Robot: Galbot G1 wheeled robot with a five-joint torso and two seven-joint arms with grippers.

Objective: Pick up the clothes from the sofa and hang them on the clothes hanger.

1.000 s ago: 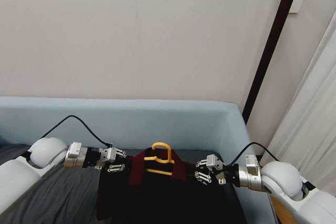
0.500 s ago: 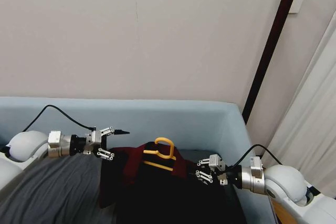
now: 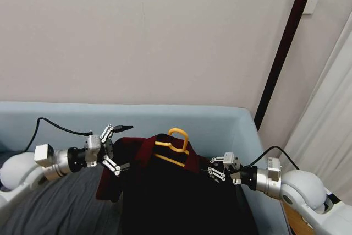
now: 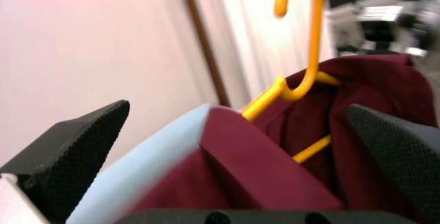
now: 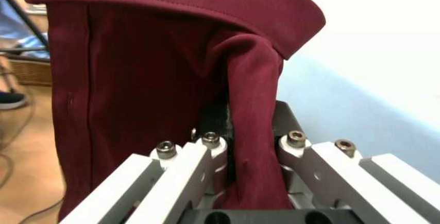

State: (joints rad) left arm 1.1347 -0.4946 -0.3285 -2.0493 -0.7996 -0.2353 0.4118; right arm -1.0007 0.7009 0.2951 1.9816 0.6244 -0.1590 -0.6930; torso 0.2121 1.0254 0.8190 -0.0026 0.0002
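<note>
Between left gripper (image 3: pixel 117 147) and right gripper (image 3: pixel 213 172), garment (image 3: pixel 181 202) on hanger (image 3: pixel 170 159), seemingly above sofa (image 3: pixel 220 127).

Beige wall (image 3: pixel 165 37), white curtain (image 3: pixel 330 114), grey blanket (image 3: pixel 66 207)

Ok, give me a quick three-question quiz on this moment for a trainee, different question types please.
1. True or false: the right claw is shut on the maroon garment.
2. The hanger inside the garment is: A yellow, B white, C blue.
3. Fill in: the left claw, by the garment's other shoulder, is ____ (open or shut).
Key: 1 true; 2 A; 3 open.
</note>
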